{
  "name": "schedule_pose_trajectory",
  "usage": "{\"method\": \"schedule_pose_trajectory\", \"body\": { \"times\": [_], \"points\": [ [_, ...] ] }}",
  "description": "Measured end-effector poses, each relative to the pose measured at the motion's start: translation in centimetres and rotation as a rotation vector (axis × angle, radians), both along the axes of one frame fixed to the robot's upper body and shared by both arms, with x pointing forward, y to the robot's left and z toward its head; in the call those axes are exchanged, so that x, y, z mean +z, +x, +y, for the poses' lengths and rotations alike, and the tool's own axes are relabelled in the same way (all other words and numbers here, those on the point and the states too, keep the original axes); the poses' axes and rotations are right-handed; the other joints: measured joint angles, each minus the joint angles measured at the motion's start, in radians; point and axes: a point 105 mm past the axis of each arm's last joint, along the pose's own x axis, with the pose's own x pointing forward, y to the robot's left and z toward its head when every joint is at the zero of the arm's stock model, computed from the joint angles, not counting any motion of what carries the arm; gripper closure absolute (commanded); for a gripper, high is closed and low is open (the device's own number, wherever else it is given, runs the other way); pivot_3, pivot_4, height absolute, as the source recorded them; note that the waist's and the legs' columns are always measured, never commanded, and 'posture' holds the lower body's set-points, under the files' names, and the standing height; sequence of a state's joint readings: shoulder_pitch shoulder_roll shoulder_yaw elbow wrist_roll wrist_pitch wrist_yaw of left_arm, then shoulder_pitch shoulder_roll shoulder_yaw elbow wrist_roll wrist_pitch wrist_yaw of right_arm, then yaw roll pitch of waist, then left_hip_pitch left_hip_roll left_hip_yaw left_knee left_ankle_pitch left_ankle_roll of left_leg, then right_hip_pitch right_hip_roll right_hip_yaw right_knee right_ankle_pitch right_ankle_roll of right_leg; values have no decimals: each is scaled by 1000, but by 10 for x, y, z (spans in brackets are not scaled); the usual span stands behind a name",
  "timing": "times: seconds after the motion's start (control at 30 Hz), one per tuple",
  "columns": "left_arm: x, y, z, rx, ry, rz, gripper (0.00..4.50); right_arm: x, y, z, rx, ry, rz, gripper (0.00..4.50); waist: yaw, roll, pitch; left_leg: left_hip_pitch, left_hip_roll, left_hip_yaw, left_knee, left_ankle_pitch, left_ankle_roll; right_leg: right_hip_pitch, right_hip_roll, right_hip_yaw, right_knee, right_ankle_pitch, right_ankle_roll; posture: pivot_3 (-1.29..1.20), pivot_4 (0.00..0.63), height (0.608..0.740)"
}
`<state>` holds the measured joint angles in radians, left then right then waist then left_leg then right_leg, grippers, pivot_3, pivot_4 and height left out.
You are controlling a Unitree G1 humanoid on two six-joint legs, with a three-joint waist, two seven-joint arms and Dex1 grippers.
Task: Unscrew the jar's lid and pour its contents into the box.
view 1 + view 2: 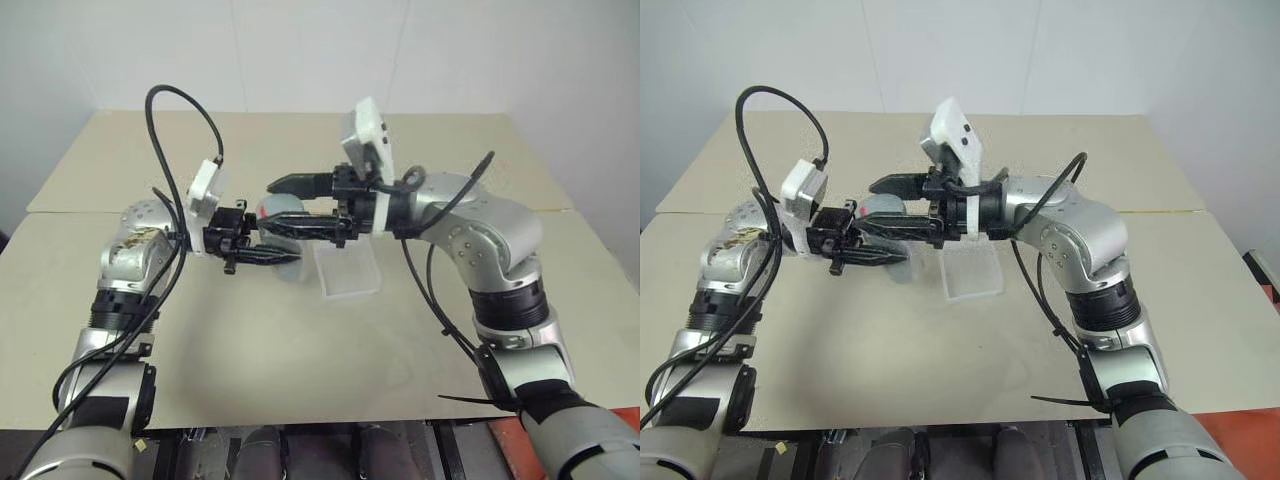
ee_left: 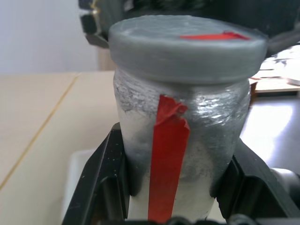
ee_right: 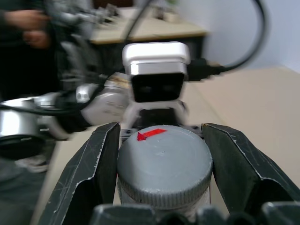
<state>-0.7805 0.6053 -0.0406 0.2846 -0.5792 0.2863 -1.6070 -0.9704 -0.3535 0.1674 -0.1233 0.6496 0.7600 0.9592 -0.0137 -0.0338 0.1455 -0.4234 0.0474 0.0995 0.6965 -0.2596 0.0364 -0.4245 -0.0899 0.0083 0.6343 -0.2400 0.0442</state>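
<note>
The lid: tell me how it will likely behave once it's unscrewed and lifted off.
The lid is probably stiff and light: a small grey cap. Its ribbed rim should help the right hand, shut on it, hold without slipping. Being round, it may roll if dropped on edge on the table.

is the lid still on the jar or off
On. The grey lid sits flush over the jar threads; the left gripper clamps the jar body, the right gripper clamps the lid.
</note>
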Motion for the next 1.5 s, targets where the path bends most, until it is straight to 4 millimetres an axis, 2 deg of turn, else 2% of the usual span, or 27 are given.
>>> {"method": "schedule_pose_trajectory", "body": {
  "times": [0.3, 0.37, 0.5, 0.67, 0.8, 0.87, 1.0, 1.1, 1.23, 1.37, 1.5],
  "points": [
    [-2, -9, 4, -27, 52, 12, 2564, -5, 4, 3, 159, -11, -6, 1766, 0, 0, 0, 1, 0, -4, 0, 0, 0, -1, 0, 0, 3, 0, 0, 0, 150, 740],
    [-4, -9, 4, -25, 59, 18, 2564, -7, 5, 3, 167, -14, -8, 1046, 0, 0, 0, 1, 0, -4, 0, 0, 0, -1, 0, 0, 3, 0, 0, 0, 150, 740],
    [-2, -10, 7, -27, 48, 6, 2564, -11, 11, 1, 137, -22, 0, 24, 1, 0, 0, 1, 0, -4, 0, 0, -1, -1, 0, 0, 3, 0, 0, 0, 150, 740],
    [-1, -5, 12, 11, 41, 4, 2564, -10, 15, -5, 52, 10, -15, 24, 1, 0, 0, 1, 0, -4, 0, 2, -4, -1, 0, 0, 4, 0, 0, 0, 150, 740],
    [-8, 4, 25, 119, 43, 25, 2564, -8, 23, -33, -143, 54, -30, 24, 3, 0, 0, 0, 0, -4, 0, 2, -4, -1, -1, 0, 4, 0, 0, 0, 150, 740],
    [-11, 11, 28, 180, 45, 32, 2564, -4, 21, -36, -199, 74, -46, 24, 2, 0, 0, 0, 0, -4, 0, 2, -4, -1, -1, 0, 4, 0, 0, 0, 150, 740],
    [-13, 22, 26, 279, 29, 45, 2564, 6, 12, -27, -264, 100, -106, 24, -2, 0, 0, 1, 0, -4, 0, 2, -3, -2, 0, 1, 5, 0, 0, 0, 150, 740],
    [-16, 28, 22, 324, 24, 63, 2564, 2, 9, -8, -323, 79, -134, 24, -4, 0, 0, 1, 0, -4, 0, 2, -3, -2, 0, 1, 6, 0, 0, 0, 150, 740],
    [-17, 28, 18, 327, 15, 75, 2564, -11, 16, 11, -407, 31, -130, 24, -2, 0, 0, 1, 0, -3, 0, 3, -5, -2, 0, 1, 5, 0, 0, 0, 150, 740],
    [-17, 27, 18, 330, 13, 77, 2564, -10, 29, 16, -497, 29, -137, 24, -2, 0, 0, 1, 0, -3, 0, 3, -5, -2, 0, 0, 5, 0, 0, 0, 150, 740],
    [-16, 28, 20, 341, 8, 84, 2564, -11, 32, 21, -507, 34, -119, 24, -2, 0, 0, 1, 0, -2, 0, 3, -5, -2, 0, 0, 5, 0, 0, 0, 150, 740]
  ]
}}
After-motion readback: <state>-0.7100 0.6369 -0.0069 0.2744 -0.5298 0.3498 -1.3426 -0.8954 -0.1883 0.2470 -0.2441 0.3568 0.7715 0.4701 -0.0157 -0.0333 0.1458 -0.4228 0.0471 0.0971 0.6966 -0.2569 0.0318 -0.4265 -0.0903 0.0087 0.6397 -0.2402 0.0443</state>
